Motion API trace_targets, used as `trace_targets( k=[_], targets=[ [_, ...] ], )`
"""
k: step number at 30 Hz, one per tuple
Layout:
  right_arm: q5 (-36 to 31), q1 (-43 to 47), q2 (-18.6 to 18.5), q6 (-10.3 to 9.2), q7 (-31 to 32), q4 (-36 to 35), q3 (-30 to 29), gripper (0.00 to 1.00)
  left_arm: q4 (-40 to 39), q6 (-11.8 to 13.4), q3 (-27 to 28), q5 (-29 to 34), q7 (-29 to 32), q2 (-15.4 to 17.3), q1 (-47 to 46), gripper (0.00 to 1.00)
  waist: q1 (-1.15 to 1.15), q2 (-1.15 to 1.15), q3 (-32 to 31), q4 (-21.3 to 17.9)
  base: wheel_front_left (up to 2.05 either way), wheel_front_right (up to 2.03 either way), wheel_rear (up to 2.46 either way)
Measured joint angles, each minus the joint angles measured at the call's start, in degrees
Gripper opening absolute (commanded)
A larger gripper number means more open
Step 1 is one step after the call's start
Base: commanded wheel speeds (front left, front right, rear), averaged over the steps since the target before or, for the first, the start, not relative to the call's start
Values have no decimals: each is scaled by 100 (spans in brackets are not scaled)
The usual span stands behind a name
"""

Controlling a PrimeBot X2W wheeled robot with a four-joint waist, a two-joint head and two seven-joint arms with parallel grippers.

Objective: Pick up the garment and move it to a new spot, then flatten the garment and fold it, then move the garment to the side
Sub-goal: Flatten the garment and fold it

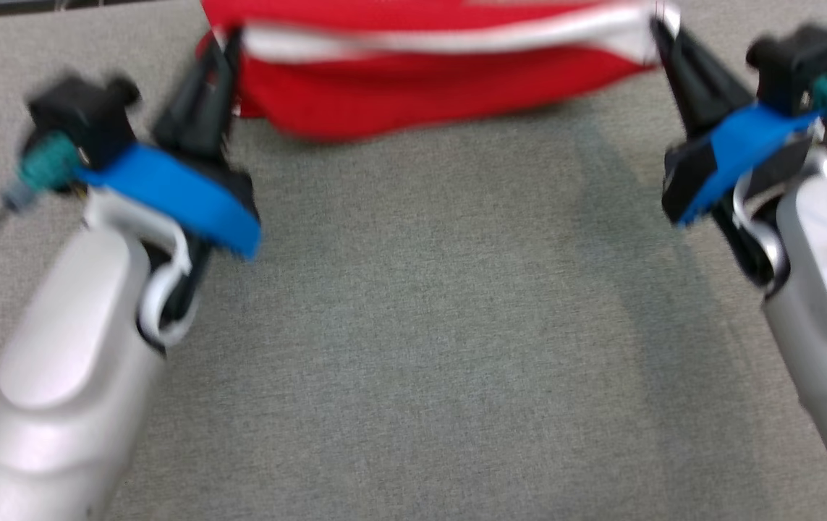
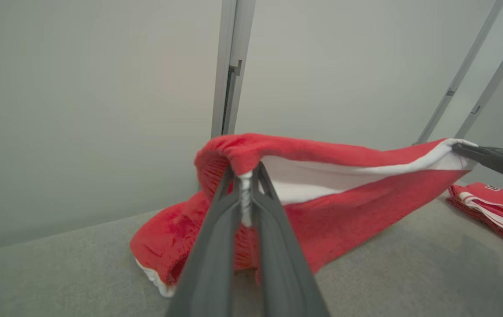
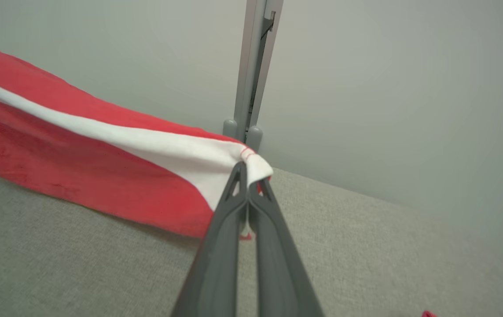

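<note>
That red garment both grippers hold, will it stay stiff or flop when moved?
Likely floppy: red garment sags between left gripper and right gripper. Probably light, since fingertip pinches hold it. Its lower part may drag on grey surface.

Both arms reach forward, well apart, left claw [image 1: 227, 45] and right claw [image 1: 659, 30] clamped on the garment [image 1: 420, 101].

- The garment [image 1: 420, 94] is blurred in my head view, its far side cut off at the top edge.
- Right of the garment, a folded red pile [image 2: 495, 207] runs off frame, lettering I cannot read.
</note>
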Motion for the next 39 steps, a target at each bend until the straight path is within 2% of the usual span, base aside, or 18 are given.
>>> trace_targets(
  k=[6,11,16,19,24,27,29,34,39],
  targets=[
    [563,1594,-442,0,964,-924,111,0,-323,-21,-667,-515,107,292,1505,0,-2,0,-583,72,0,0,0],
    [840,2854,-922,-1,2027,-2337,-57,0,-1047,44,-922,-1062,883,704,2703,0,-3,0,-1103,114,0,0,0],
    [1032,4266,-1083,-1,3268,-3810,-665,0,-2457,576,-977,-1557,1682,1213,3751,0,-2,0,-1441,87,0,0,0],
    [993,5083,-933,-1,3901,-4593,-1168,0,-3320,950,-972,-1757,2024,1527,4287,0,-2,0,-1474,91,0,0,0],
    [808,5985,-560,-1,4710,-5614,-1873,0,-4423,1470,-992,-2017,2409,1851,4959,0,-1,0,-1425,140,0,0,0],
    [714,6184,-405,-1,4941,-5993,-2107,0,-4718,1745,-907,-2036,2470,1908,5087,0,-1,0,-1380,191,0,0,0],
    [634,6185,-416,-1,4983,-6100,-2158,0,-4791,1775,-865,-2037,2403,1886,5101,0,0,0,-1342,234,0,0,0],
    [612,5427,-782,-1,4722,-5936,-1788,0,-4413,1613,-786,-2037,2179,1505,4681,0,0,0,-1152,334,0,0,0],
    [649,3950,-1269,0,4216,-5099,-1131,0,-3719,1521,-710,-2020,2167,1022,3783,0,1,0,-906,474,0,0,0]
  ],
)
